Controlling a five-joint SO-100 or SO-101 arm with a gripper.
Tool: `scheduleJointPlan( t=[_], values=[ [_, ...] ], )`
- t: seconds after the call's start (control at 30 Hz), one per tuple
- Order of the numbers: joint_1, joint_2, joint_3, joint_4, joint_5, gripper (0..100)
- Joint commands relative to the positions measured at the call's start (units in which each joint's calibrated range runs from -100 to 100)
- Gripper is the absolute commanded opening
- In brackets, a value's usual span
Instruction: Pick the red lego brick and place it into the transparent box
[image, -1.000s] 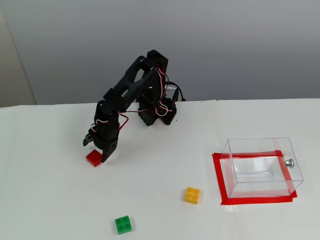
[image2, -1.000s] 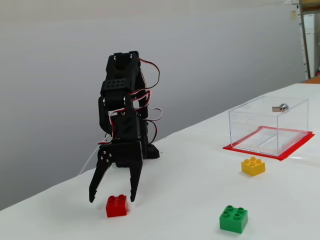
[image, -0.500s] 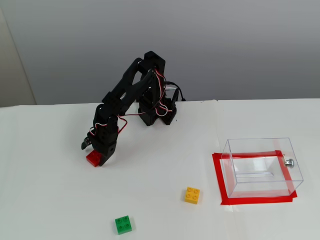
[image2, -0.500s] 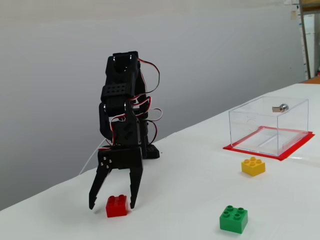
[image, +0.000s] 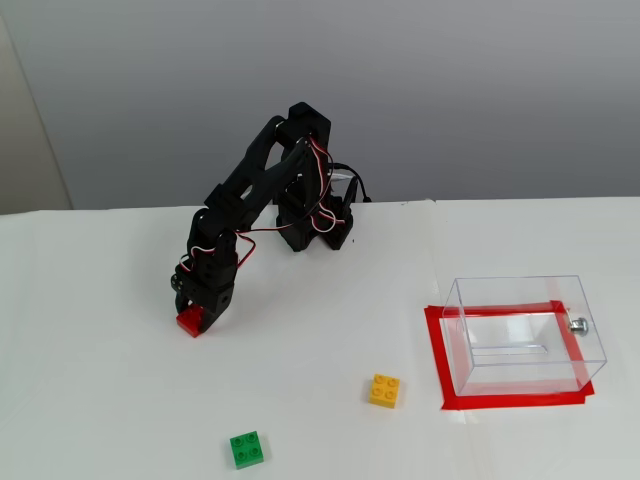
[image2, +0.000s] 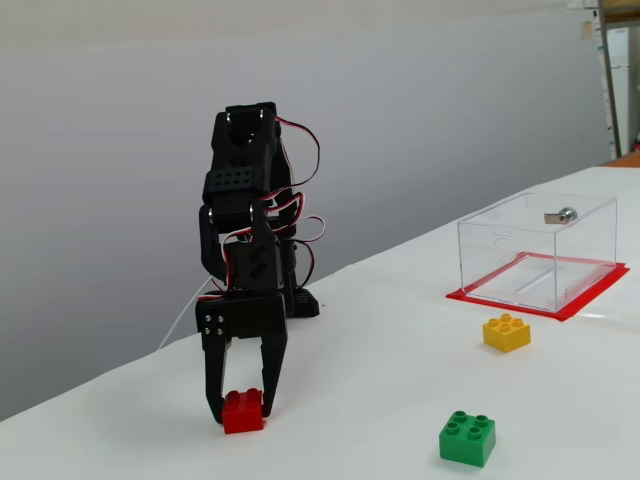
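Observation:
The red lego brick (image: 187, 324) (image2: 243, 413) rests on the white table at the left in both fixed views. My black gripper (image: 190, 316) (image2: 242, 410) points straight down over it, its two fingers pressed against the brick's sides, shut on it. The transparent box (image: 520, 300) (image2: 500, 255) stands far off to the right on a red tape rectangle (image: 437, 360) (image2: 592, 298), with a small silver knob (image: 578, 323) (image2: 566, 215) on its wall. I see nothing inside it.
A yellow brick (image: 384, 390) (image2: 506, 332) lies between the arm and the box. A green brick (image: 246, 449) (image2: 466, 437) sits nearer the front edge. The arm's base (image: 315, 225) stands at the back by the grey wall.
The gripper came down around the red brick and its fingers closed from wide open onto the brick's sides. The brick stays on the table.

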Motion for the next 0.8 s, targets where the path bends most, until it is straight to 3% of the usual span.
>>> scheduleJointPlan(
  t=[0.0, 0.43, 0.6, 0.77],
  values=[
    [0.1, -0.9, -0.1, 0.1, 0.2, 14],
    [-0.2, -10.7, -0.2, 0.9, -0.3, 14],
    [-2.3, -16.3, -1.4, 10.8, -0.4, 14],
    [-5.5, -22.7, -4.3, 19.2, -4.3, 14]
  ],
)
